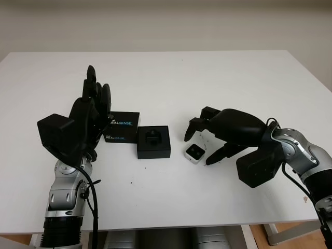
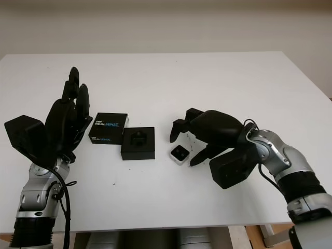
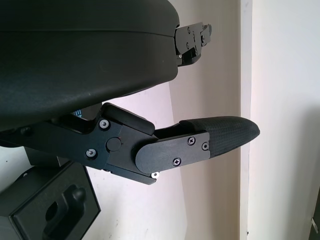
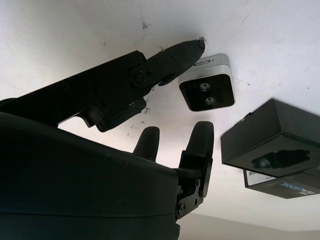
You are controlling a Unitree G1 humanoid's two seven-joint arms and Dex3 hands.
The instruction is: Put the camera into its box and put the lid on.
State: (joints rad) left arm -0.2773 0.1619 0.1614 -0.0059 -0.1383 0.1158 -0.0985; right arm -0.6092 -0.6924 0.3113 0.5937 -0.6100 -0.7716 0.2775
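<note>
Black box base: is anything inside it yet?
Nothing: the black box base shows only its empty moulded recess. The camera lies on the table beside it, under the open right hand. Its lid lies behind-left.

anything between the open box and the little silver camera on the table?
Nothing: bare white table separates the open black foam-lined box from the small silver square camera, seen in the eye views and the right wrist view.

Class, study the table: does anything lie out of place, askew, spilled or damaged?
Nothing is spilled or damaged. The camera lies loose on the table, outside its open box, under the open right hand. The lid lies beside the box, near the raised, open left hand.
</note>
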